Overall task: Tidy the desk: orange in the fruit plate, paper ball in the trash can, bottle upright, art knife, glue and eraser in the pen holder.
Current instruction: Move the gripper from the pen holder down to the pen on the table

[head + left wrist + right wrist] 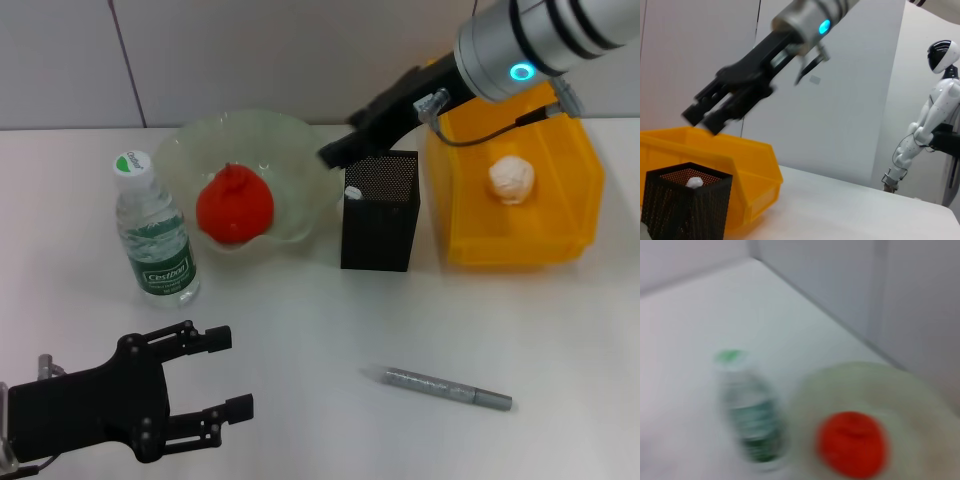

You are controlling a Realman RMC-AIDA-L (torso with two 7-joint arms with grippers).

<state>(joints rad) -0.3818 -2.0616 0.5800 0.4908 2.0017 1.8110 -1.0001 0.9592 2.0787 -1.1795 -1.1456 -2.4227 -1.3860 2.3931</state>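
The orange (pixel 234 205) (pixel 852 442) lies in the pale-green fruit plate (pixel 195 140) (pixel 920 400). To its left the bottle (pixel 155 235) (pixel 752 425) stands upright. The paper ball (pixel 510 180) rests inside the yellow trash can (pixel 575 200) (pixel 747 165). A silver pen-shaped art knife (pixel 447 389) lies on the table at the front right. My right gripper (pixel 335 155) (pixel 705 120) hangs just above the back rim of the black mesh pen holder (pixel 380 215) (pixel 685 212), where something small and white (pixel 694 182) shows inside. My left gripper (pixel 232 373) is open near the front left. Glue and eraser are out of view.
The pen holder stands between the fruit plate and the trash can, close to both. Bare white table lies between the art knife and my left gripper. A wall runs behind the table, and a white humanoid robot (pixel 935 115) stands far off.
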